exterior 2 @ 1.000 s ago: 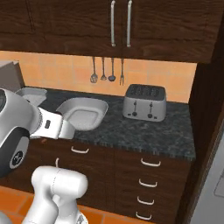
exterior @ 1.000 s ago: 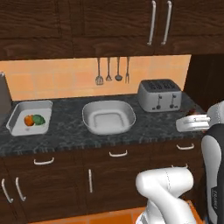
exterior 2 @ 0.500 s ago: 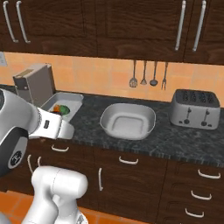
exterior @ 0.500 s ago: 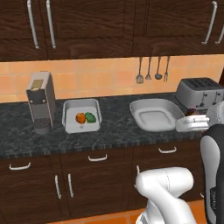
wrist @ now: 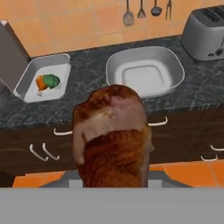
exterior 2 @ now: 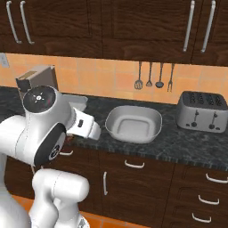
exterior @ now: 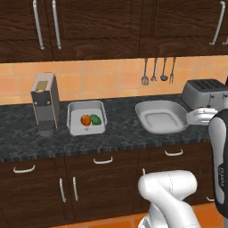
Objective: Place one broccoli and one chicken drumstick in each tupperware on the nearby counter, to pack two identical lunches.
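Pincer: the pincer (wrist: 113, 177) is closed on a chicken drumstick (wrist: 111, 135). The brown meat bulks up between the jaws and hides the tips.
Arm: it is folded close to the body. The hand is held out short of the desk's front edge, aimed forward and down at the desk (exterior: 120, 136).
Change: over the last second both base views have slid along the cabinets. This is the base driving leftward, and nothing on the desk has moved. The toaster (exterior: 205, 91) has drifted towards the right edge, and a coffee machine (exterior: 45, 104) has come in at the left.
Squarish tupperware (exterior: 86, 118): it stands just right of the coffee machine, midway between the front and back edges. It holds one orange drumstick (exterior: 85, 120) and one broccoli (exterior: 95, 119), touching.
Wide tupperware (exterior: 160, 116): it stands between the squarish tub and the toaster, with nothing in it.
Meaning: one lunch looks packed. The held drumstick most likely belongs in the wide tub, which now lies ahead of the hand.
Still needed: a second broccoli for that tub. None is visible outside the squarish one.
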